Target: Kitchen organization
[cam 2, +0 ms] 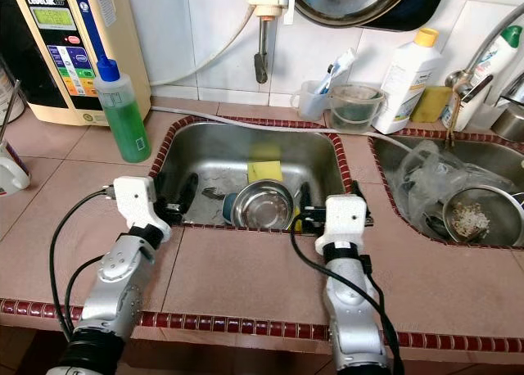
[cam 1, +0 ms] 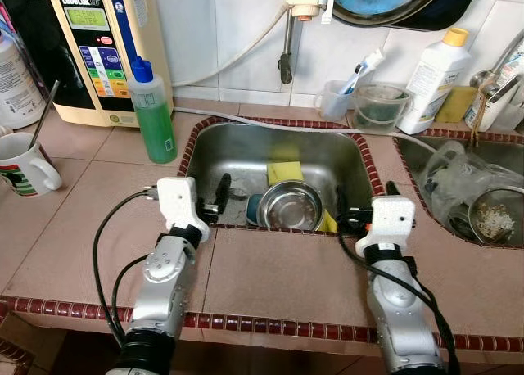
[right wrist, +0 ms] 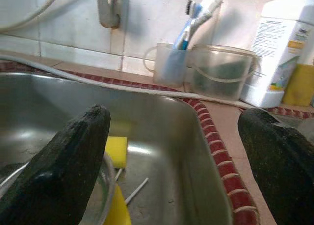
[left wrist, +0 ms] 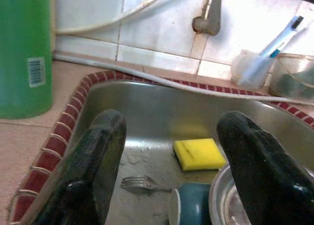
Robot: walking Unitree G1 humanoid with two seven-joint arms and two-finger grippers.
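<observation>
A steel sink [cam 1: 214, 150] is set in the tiled counter before me. In it lie a steel bowl [cam 1: 291, 205], a yellow sponge [cam 1: 284, 172], a blue cup [cam 1: 255, 208] on its side and a fork [left wrist: 140, 184]. My left gripper [cam 1: 215, 201] hangs open over the sink's near left corner, its fingers [left wrist: 98, 161] wide apart, framing the fork and the cup. At the near right corner my right gripper [cam 1: 360, 203] is also open, with the bowl's rim beside its left finger [right wrist: 68, 166]. Neither holds anything.
A green soap bottle [cam 1: 154, 113] and a water ionizer [cam 1: 98, 47] stand at the back left, a mug [cam 1: 24, 166] further left. Behind the sink are a toothbrush cup [cam 1: 337, 98], a clear tub [cam 1: 378, 105] and a white bottle [cam 1: 438, 80]. A second sink [cam 1: 483, 203] on the right holds a strainer and plastic.
</observation>
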